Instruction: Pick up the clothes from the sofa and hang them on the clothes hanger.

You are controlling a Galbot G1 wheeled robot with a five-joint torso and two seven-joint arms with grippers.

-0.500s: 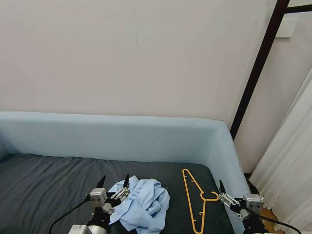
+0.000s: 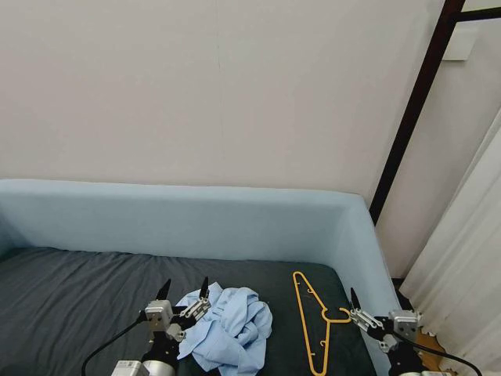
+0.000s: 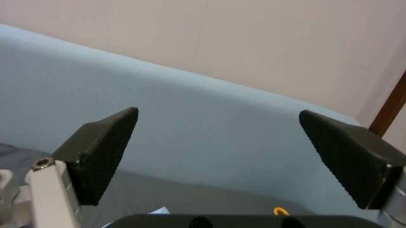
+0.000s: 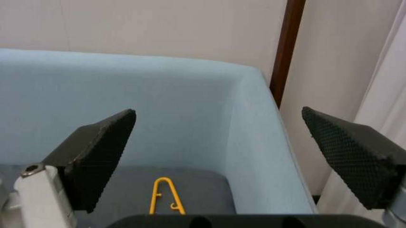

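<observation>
A crumpled light blue shirt (image 2: 231, 327) lies on the sofa's dark seat (image 2: 70, 298). To its right lies an orange hanger (image 2: 313, 325), whose far end shows in the right wrist view. My left gripper (image 2: 183, 295) hovers open at the shirt's left edge, its fingers (image 3: 101, 152) wide apart with nothing between them. My right gripper (image 2: 374, 309) is open by the sofa's right arm, just right of the hanger's hook, its fingers (image 4: 95, 156) spread and empty.
The sofa has a light blue backrest (image 2: 180, 219) and right armrest (image 2: 368, 258). A dark pole (image 2: 411, 110) rises against the wall at the right, with a white curtain (image 2: 462, 258) beside it.
The right gripper has barely moved. The left gripper has moved up very slightly, and the shirt looks unchanged.
</observation>
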